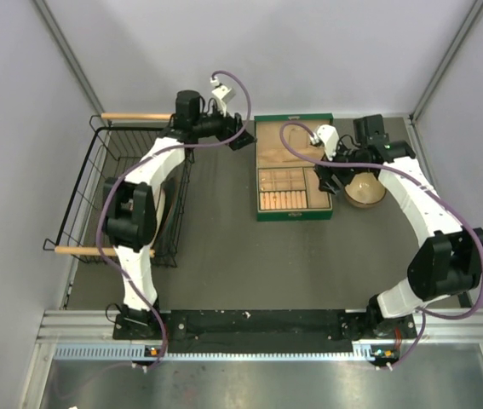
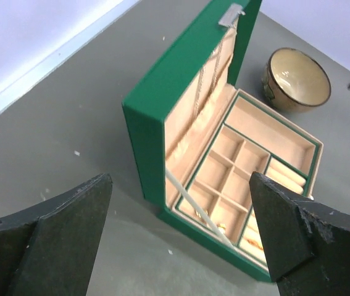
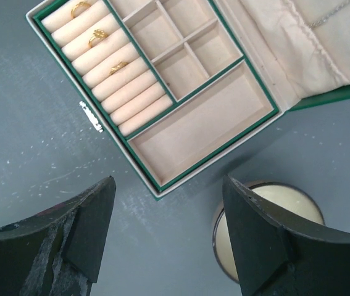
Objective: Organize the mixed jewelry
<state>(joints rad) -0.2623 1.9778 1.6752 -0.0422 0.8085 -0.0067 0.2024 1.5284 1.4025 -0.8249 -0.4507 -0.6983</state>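
The green jewelry box point(image 1: 292, 170) lies open mid-table, lid up at the far side. Gold rings point(image 3: 97, 38) sit in its cream ring rolls, and tiny gold pieces point(image 2: 221, 227) lie in small compartments. The long compartment point(image 3: 199, 126) holds nothing. A thin chain point(image 2: 202, 86) hangs inside the lid. My left gripper point(image 1: 243, 138) is open and empty, left of the lid; in the left wrist view point(image 2: 181, 203) it hovers by the box's corner. My right gripper point(image 1: 326, 181) is open and empty between the box and the bowl, above bare table point(image 3: 168, 197).
A cream-glazed bowl point(image 1: 365, 189) stands right of the box; it also shows in the left wrist view point(image 2: 298, 77) with nothing visible inside, and in the right wrist view partly behind my right finger point(image 3: 267, 209). A black wire basket point(image 1: 130, 187) with wooden handles stands at the left.
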